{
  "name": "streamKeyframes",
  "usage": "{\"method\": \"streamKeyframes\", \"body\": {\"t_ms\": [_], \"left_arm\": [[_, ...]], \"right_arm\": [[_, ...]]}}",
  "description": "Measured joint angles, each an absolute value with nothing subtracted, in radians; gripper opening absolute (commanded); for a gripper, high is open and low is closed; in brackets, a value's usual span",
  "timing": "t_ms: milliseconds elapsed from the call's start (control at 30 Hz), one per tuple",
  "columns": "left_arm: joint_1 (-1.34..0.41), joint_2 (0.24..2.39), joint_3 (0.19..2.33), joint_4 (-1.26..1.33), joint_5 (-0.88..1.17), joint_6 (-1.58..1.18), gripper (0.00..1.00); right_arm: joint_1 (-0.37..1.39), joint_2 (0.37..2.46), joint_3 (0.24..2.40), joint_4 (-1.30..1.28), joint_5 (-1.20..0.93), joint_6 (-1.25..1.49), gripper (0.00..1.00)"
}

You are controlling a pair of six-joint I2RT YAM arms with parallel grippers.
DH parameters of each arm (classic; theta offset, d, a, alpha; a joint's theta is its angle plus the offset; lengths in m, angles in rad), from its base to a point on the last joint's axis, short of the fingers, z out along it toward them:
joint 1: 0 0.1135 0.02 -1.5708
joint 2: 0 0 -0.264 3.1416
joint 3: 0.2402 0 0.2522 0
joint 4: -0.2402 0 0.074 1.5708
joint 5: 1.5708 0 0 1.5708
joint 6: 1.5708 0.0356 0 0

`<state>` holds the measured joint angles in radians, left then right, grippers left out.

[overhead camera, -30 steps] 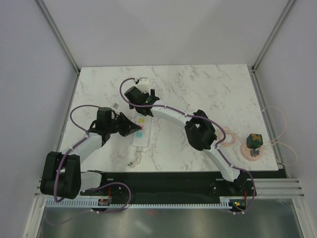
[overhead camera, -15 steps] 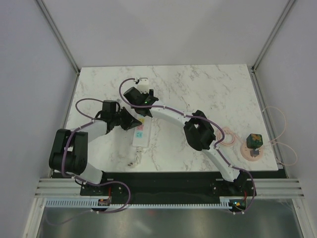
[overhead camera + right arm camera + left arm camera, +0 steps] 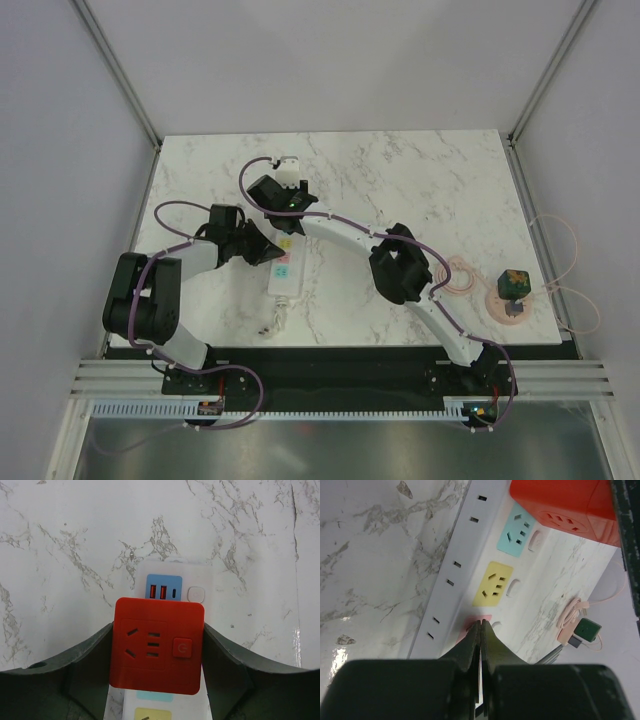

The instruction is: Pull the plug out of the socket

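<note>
Since a second ago my right fingers (image 3: 95, 650) have narrowed: my right gripper (image 3: 157, 637) now clamps both sides of the red plug (image 3: 150, 630), seated in the white power strip (image 3: 175, 572) at mid-frame. My left gripper (image 3: 481, 630), closed, presses the strip's pink outlet (image 3: 479, 619).

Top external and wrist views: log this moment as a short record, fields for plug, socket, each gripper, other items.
plug: red-orange cube, seated near the socket's far end
socket: white power strip, flat on the marble table
left gripper: shut, tips pressing the strip at the pink outlet
right gripper: fingers against both sides of the plug
other: dark green cube with pink cable, by the table's right edge
</note>
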<state>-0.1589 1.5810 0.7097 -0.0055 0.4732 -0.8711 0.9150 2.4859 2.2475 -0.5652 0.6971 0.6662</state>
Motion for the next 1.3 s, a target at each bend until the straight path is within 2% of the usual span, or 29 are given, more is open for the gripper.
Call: {"method": "streamKeyframes", "body": {"t_ms": [200,333,800,1033,1300], "left_arm": [[-0.159,1.581,0.705,0.000,0.471,-0.871,0.02],[-0.159,1.583,0.700,0.010,0.473,-0.871,0.02],[-0.173,1.594,0.700,0.036,0.480,-0.871,0.02],[-0.189,1.595,0.697,0.051,0.471,-0.871,0.02],[-0.196,1.604,0.697,0.075,0.470,-0.871,0.02]], "right_arm": [[0.919,2.487,2.254,-0.579,0.701,0.659,0.45],[0.923,2.487,2.254,-0.580,0.709,0.653,0.33],[0.923,2.492,2.284,-0.623,0.712,0.647,0.14],[0.907,2.509,2.325,-0.659,0.685,0.654,0.00],[0.876,2.513,2.348,-0.675,0.623,0.662,0.00]]}}
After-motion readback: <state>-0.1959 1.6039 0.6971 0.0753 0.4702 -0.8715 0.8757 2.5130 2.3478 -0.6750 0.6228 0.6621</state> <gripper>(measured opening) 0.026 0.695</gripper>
